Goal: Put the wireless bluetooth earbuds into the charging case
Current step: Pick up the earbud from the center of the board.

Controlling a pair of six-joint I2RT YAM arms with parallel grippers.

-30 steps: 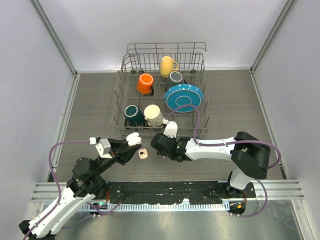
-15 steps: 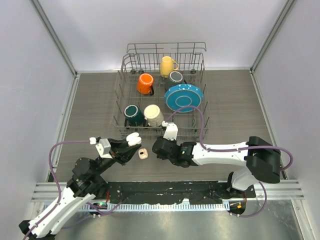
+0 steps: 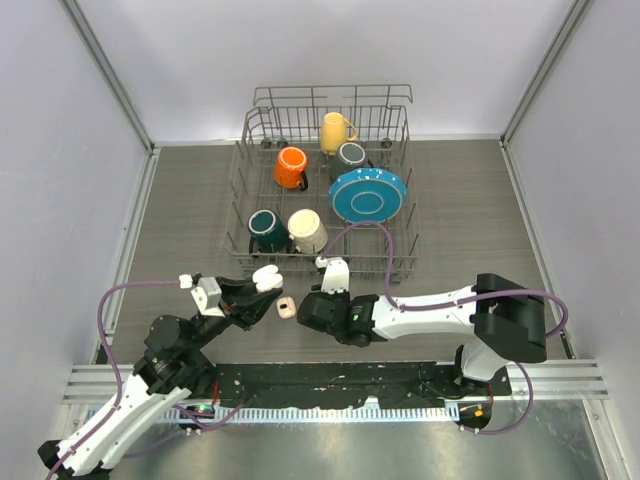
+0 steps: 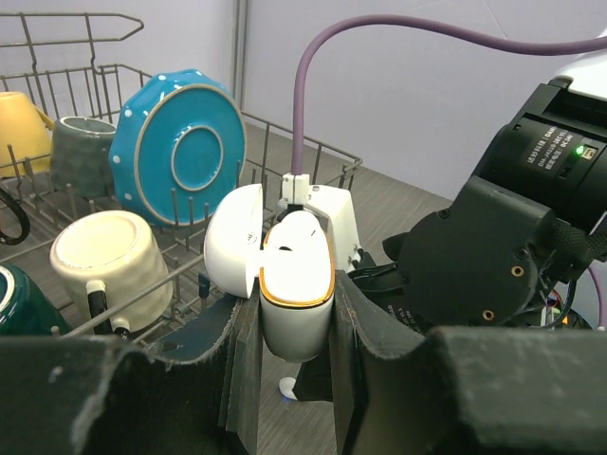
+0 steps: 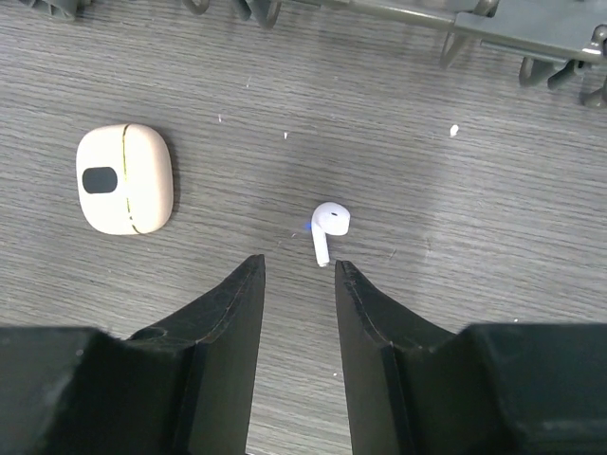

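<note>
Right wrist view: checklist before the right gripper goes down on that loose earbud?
1. Earbud lies free on the table: ok.
2. Right gripper open, earbud just ahead of the gap, nearer one finger: ok, slightly off-centre.
3. Closed case lies apart from the earbud, outside the jaws' path: ok.
4. Left gripper shut on the charging case, lid open: ok.
5. Free socket in the charging case: cannot tell, the inside is not visible.
</note>
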